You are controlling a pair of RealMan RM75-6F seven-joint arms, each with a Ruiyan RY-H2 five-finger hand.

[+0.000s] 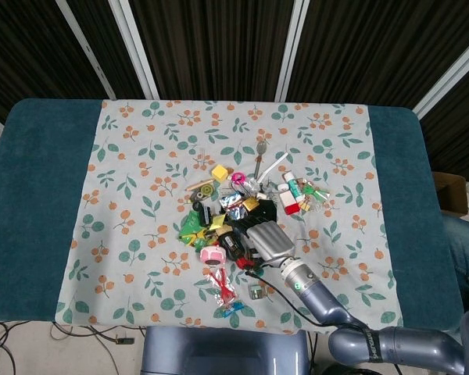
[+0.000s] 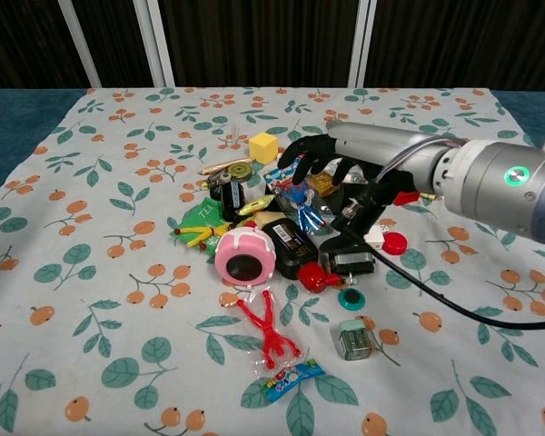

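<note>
Candy [image 2: 292, 380]: lying nearest, in a blue wrapper, on the floral cloth [image 2: 91, 272].
Red figure [image 2: 268, 329]: sprawling just behind the candy.
Grey block [image 2: 353, 339]: sitting right of the figure, below a green disc [image 2: 351, 297].
Pink case [image 2: 244, 257]: resting at the pile's near left, touching a black box [image 2: 292, 247].
Right hand [image 2: 331, 177]: hovering over the pile's middle, fingers [image 2: 302, 153] spreading and curving down, holding nothing; thumb reaching toward a black clip box [image 2: 351, 262].
Blue toy [image 2: 302, 204]: lying just under the fingertips.
Red cap [image 2: 395, 242]: sitting right of the thumb.
Yellow cube [image 2: 263, 145]: standing behind the pile.
Left hand: just showing at the head view's left edge.
Table [image 1: 39, 195]: showing teal beside the cloth.
</note>
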